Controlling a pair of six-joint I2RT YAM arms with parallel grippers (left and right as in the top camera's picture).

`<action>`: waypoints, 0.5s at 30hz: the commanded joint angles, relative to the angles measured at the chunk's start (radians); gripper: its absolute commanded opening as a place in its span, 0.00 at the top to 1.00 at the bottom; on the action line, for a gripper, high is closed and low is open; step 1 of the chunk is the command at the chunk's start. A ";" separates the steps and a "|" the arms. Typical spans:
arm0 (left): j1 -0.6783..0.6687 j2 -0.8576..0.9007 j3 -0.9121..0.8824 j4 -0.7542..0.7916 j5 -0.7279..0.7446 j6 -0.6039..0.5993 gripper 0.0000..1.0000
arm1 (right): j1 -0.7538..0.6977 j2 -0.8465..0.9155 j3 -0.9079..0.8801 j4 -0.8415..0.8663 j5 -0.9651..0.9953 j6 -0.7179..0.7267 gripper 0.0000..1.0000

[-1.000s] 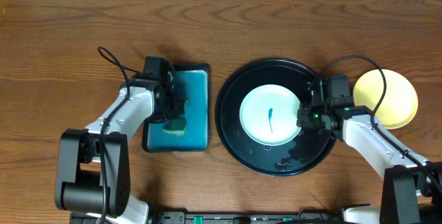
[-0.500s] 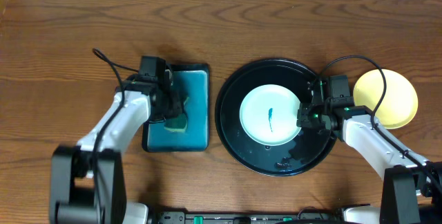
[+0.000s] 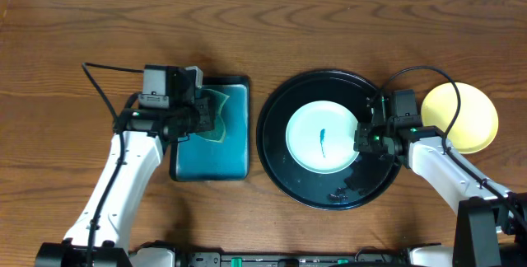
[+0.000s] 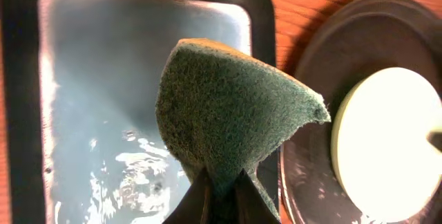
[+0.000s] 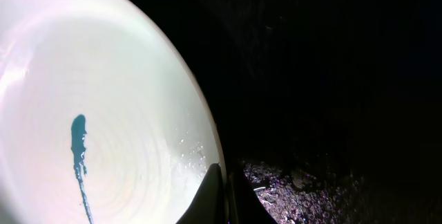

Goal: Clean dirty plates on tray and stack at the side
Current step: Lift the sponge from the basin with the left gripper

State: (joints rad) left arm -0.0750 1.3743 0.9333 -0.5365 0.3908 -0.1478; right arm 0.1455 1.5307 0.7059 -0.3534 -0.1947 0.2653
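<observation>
Wiping is the step in hand, I judge. The pale plate point(image 3: 323, 123) lies in the middle of the black tray point(image 3: 278, 164) and bears a thin blue streak point(image 3: 323, 142) near its centre. The right gripper point(image 3: 361, 139) is at the plate's right rim, its fingers closed together on the edge, as if to steady it. The tray holds only this one plate, plus some wet specks point(image 3: 338, 193) on its floor. Just outside it to the right, a yellow plate point(image 3: 461, 117) sits on the table point(image 3: 82, 44), with no mark that I can see. To the left, the teal tray point(image 3: 235, 156) shows a wet shine. Over it the left gripper point(image 4: 224, 195) pinches a green sponge point(image 4: 235, 106). The next move calls for carrying the sponge across and pressing it on the streak.
</observation>
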 commanded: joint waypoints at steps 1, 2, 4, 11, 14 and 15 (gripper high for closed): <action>0.050 -0.011 0.002 0.004 0.174 0.108 0.93 | 0.007 0.004 0.000 0.002 0.003 -0.020 0.99; 0.062 -0.011 0.002 0.003 0.205 0.121 0.93 | 0.007 0.004 0.000 0.002 0.003 -0.020 0.99; 0.092 -0.011 0.002 0.003 0.257 0.132 0.93 | 0.007 0.004 0.000 0.002 0.003 -0.023 0.99; 0.219 -0.011 0.002 -0.001 0.539 0.227 0.93 | 0.007 0.004 0.000 0.002 0.003 -0.035 0.99; 0.254 -0.011 0.002 0.000 0.617 0.246 0.93 | 0.007 0.004 0.000 0.002 0.003 -0.035 0.99; 0.264 -0.011 0.002 0.000 0.634 0.246 0.93 | 0.007 0.004 0.000 0.002 0.003 -0.035 0.99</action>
State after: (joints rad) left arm 0.1558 1.3743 0.9333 -0.5385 0.8509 0.0437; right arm 0.1455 1.5307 0.7059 -0.3534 -0.1944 0.2508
